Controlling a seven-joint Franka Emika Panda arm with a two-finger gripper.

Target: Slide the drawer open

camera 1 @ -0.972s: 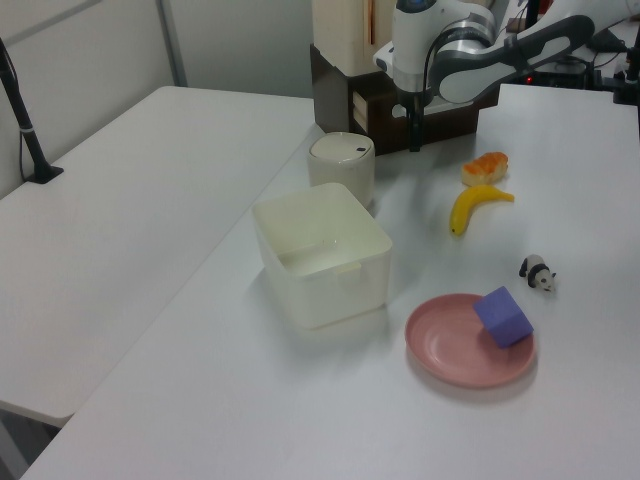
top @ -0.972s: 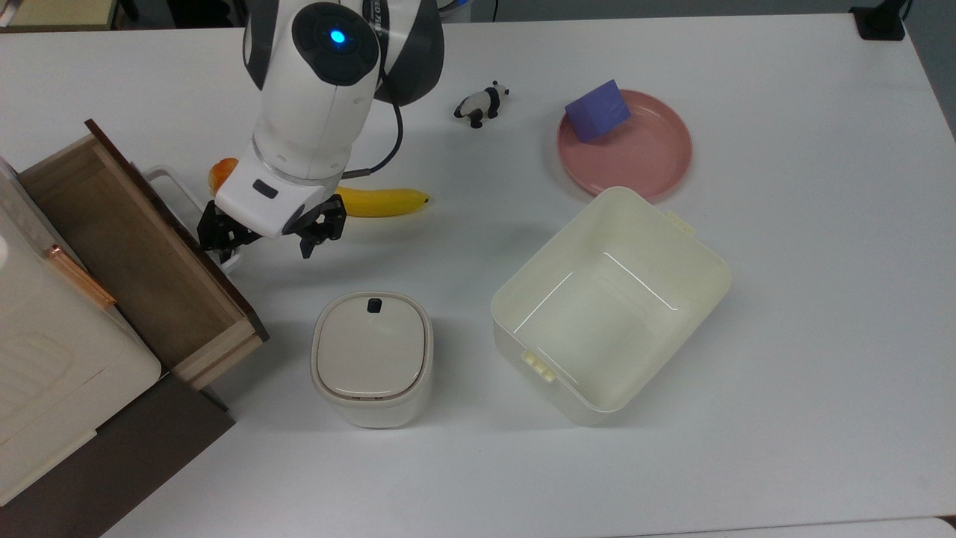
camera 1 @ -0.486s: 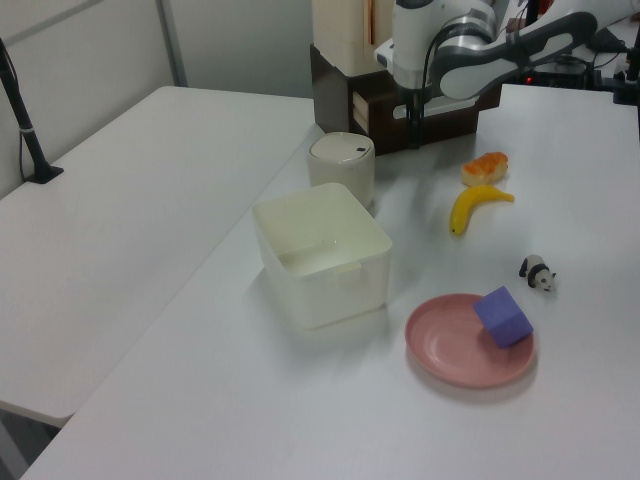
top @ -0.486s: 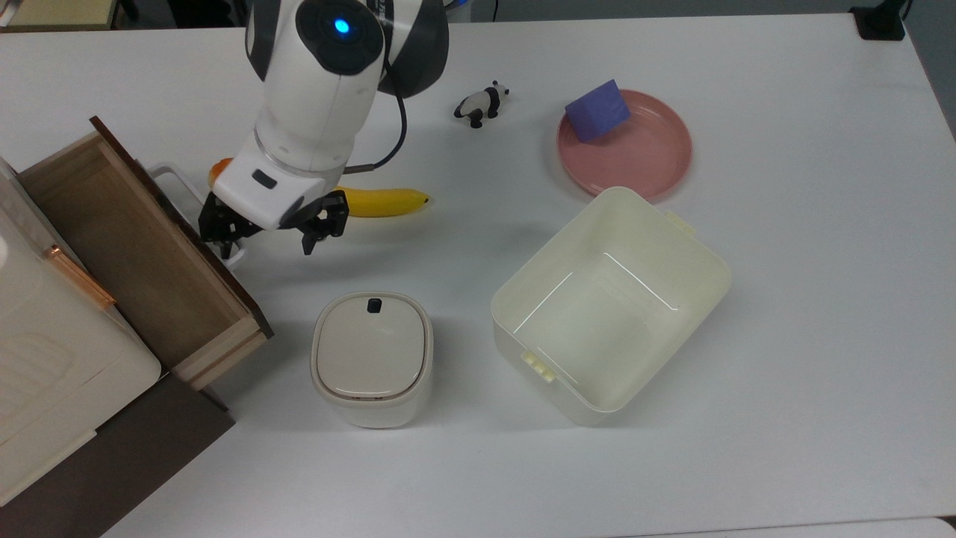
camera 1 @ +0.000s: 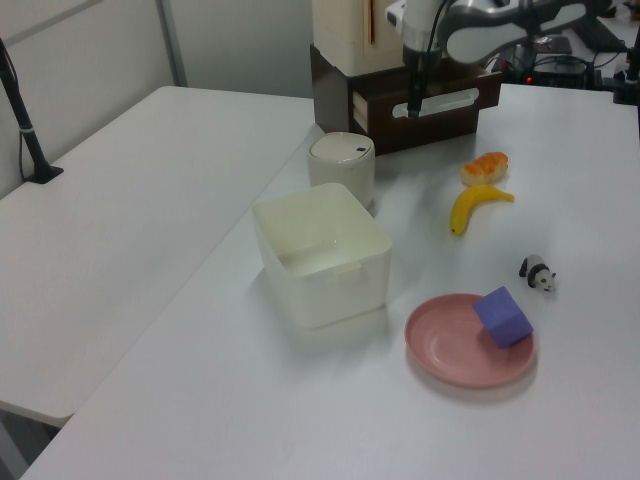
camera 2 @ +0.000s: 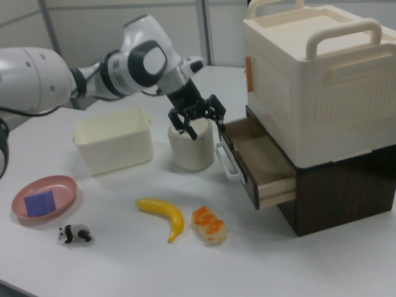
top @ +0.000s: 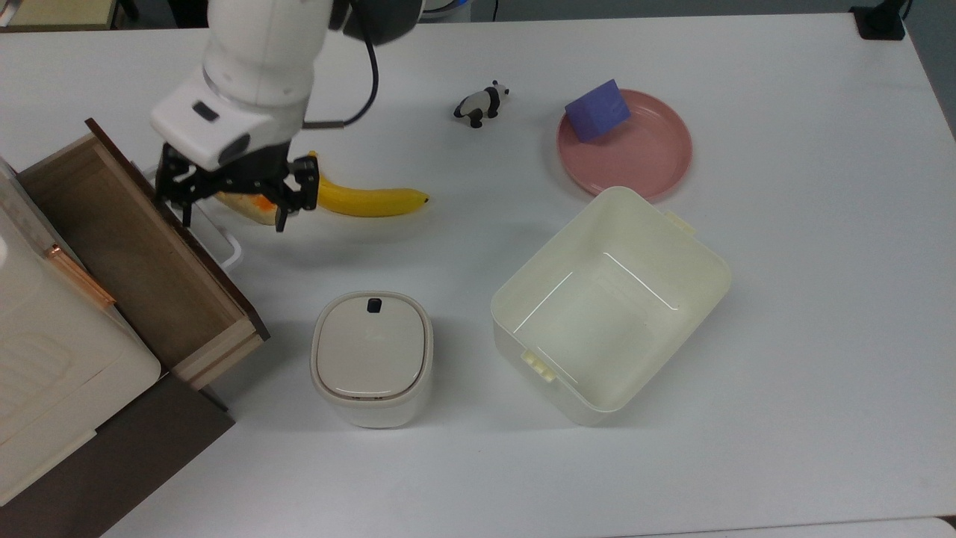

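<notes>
The drawer (top: 127,246) stands pulled out of the dark cabinet at the top view's left, its light tan interior showing. Its dark brown front panel (camera 2: 238,164) carries a white loop handle (camera 2: 225,162), which also shows as the handle (top: 226,250) in the top view. My gripper (top: 233,217) hangs open above the table just beyond the handle's far end, holding nothing. In the right view the gripper (camera 2: 197,124) is raised, apart from the handle. In the left view the gripper (camera 1: 414,100) hangs in front of the drawer front (camera 1: 440,112).
A banana (top: 373,202) and an orange-topped food piece (top: 250,208) lie under and beside the gripper. A small white lidded bin (top: 371,359), a cream tub (top: 523,299), a toy panda (top: 482,102) and a pink plate (top: 657,161) with a purple cube (top: 597,110) stand further right.
The gripper has lifted off the handle and moved up and toward the top view's left, still open. The drawer stays pulled out as before.
</notes>
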